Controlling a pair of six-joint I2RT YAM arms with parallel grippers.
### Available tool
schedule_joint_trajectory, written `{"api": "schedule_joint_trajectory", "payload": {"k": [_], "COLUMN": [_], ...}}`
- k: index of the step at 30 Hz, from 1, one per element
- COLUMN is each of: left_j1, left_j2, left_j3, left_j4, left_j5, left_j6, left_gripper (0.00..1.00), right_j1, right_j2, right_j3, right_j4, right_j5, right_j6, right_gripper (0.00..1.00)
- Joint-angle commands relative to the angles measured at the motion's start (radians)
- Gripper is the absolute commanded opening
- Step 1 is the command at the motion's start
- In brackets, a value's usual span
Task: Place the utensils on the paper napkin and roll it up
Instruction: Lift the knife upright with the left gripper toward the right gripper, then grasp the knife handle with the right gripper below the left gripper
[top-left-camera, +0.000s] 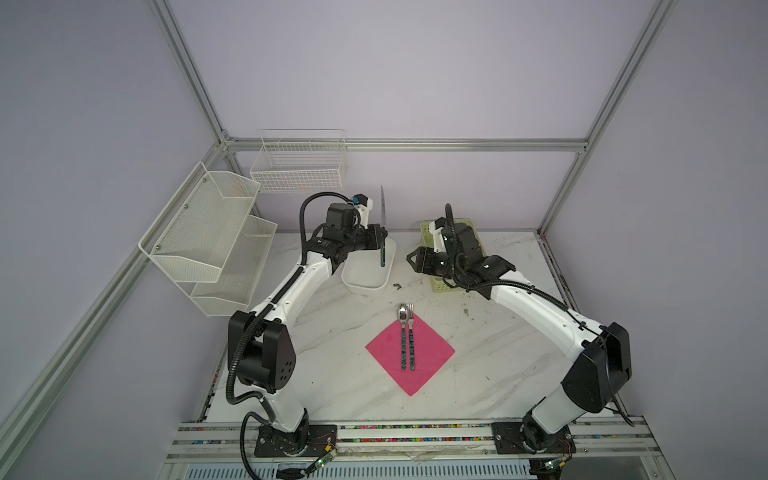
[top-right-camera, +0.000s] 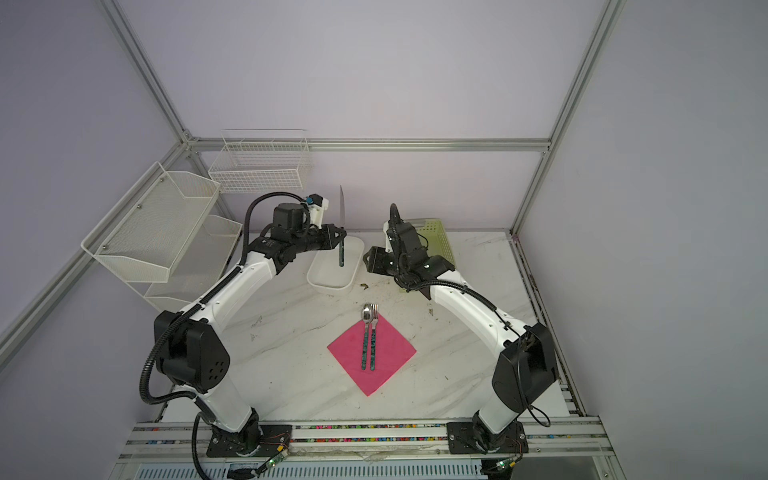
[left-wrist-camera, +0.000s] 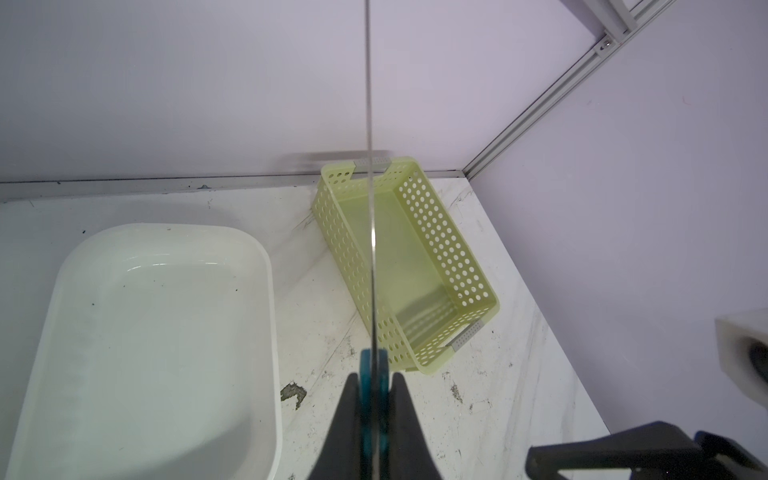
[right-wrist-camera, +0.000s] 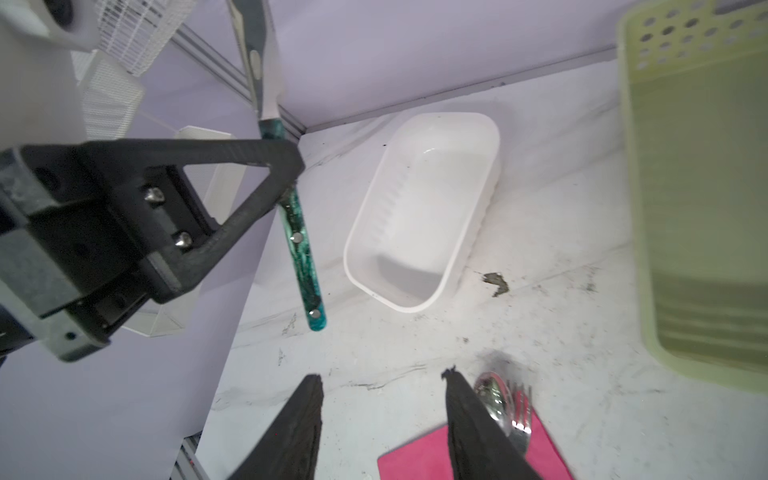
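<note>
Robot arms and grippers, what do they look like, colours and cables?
The left arm and right arm have white curved links, black joint housings and black ribbed cable conduits running outside. The left gripper and right gripper have black triangular fingers.

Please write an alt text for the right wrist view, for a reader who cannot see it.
The left gripper holds a teal-handled knife, blade up, above a marble table. On it stand a white tub and a green basket. Close to the camera, the open right gripper hangs beside a spoon and fork lying on a pink napkin.
</note>
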Motion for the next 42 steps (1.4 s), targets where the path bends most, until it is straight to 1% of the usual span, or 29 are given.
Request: {"api": "schedule_joint_trajectory", "payload": {"k": [1, 9, 12, 16, 22, 24, 27, 30, 34, 37, 40, 42], "left_j1": [-0.005, -0.009, -0.009, -0.01, -0.012, -0.013, -0.013, -0.013, -0.012, -0.013, -0.01, -0.007], "left_j2": [-0.075, -0.102, -0.108, -0.106, -0.106, -0.106, -0.11, -0.117, -0.127, -0.145, -0.181, -0.209], "left_j3": [-0.045, -0.059, -0.059, -0.056, -0.06, -0.062, -0.065, -0.068, -0.069, -0.082, -0.135, -0.169], "left_j4": [0.063, 0.049, 0.049, 0.049, 0.051, 0.053, 0.055, 0.058, 0.061, 0.086, 0.166, 0.228], "left_j5": [0.015, 0.009, 0.016, 0.031, 0.032, 0.036, 0.04, 0.041, 0.05, 0.085, 0.151, 0.196], "left_j6": [-0.039, -0.055, -0.055, -0.057, -0.058, -0.061, -0.063, -0.064, -0.068, -0.065, -0.069, -0.078], "left_gripper": [0.0, 0.0, 0.0, 0.0, 0.0, 0.0, 0.0, 0.05, 0.15, 0.25, 0.37, 0.43], "right_j1": [0.032, 0.05, 0.05, 0.05, 0.05, 0.05, 0.05, 0.05, 0.048, 0.033, -0.004, -0.032], "right_j2": [0.052, 0.153, 0.166, 0.172, 0.17, 0.17, 0.162, 0.151, 0.132, 0.105, 0.059, 0.026], "right_j3": [0.059, 0.148, 0.155, 0.151, 0.149, 0.149, 0.144, 0.136, 0.127, 0.107, 0.067, 0.037], "right_j4": [0.077, 0.108, 0.115, 0.121, 0.115, 0.109, 0.105, 0.108, 0.103, 0.122, 0.159, 0.185], "right_j5": [-0.02, -0.079, -0.083, -0.085, -0.086, -0.084, -0.081, -0.075, -0.064, -0.106, -0.171, -0.213], "right_j6": [0.032, 0.043, 0.044, 0.045, 0.032, 0.028, 0.023, 0.022, 0.011, -0.022, -0.056, -0.08], "right_gripper": [0.5, 0.49, 0.45, 0.38, 0.21, 0.19, 0.14, 0.07, 0.0, 0.0, 0.0, 0.0]}}
